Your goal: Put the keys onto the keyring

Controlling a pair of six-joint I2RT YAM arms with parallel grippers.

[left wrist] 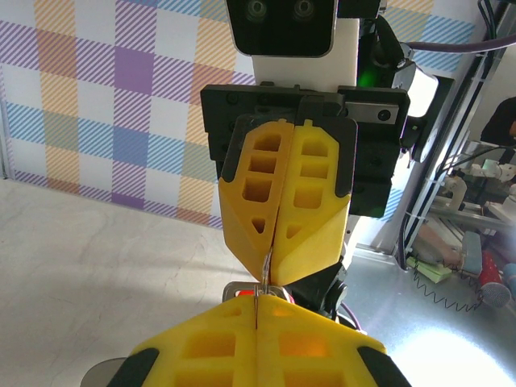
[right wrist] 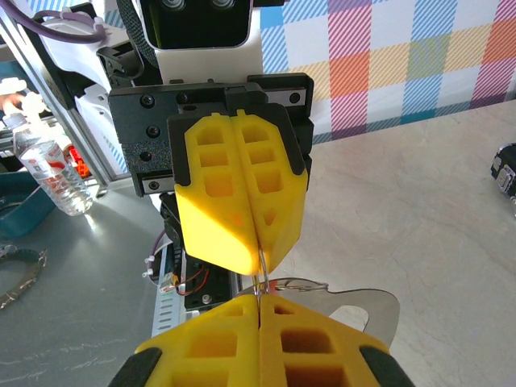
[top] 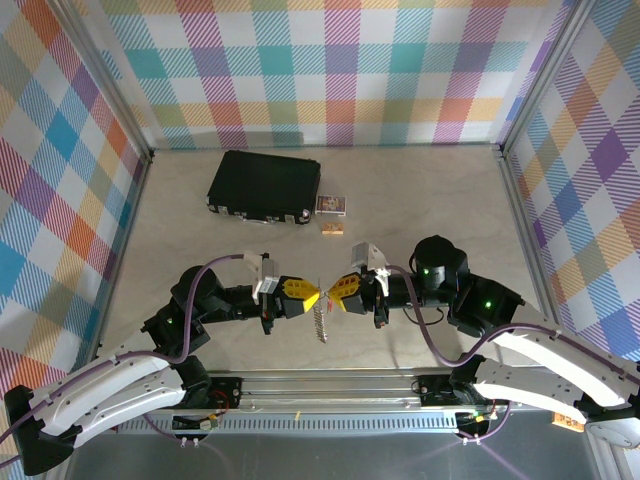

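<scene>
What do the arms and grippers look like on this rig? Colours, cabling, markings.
Left arm and right arm: white shells on the lower links, black joints and wrists. Left gripper and right gripper: yellow wedge-shaped fingers with rectangular cut-out pockets, on black mounts. A purple cable loops along each arm. Green lights glow on the right arm's joints. No legible markings.

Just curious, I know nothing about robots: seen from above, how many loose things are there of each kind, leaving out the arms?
Black case: 1
Card box: 1
Tan block: 1
Key bunch: 1
Total: 4
</scene>
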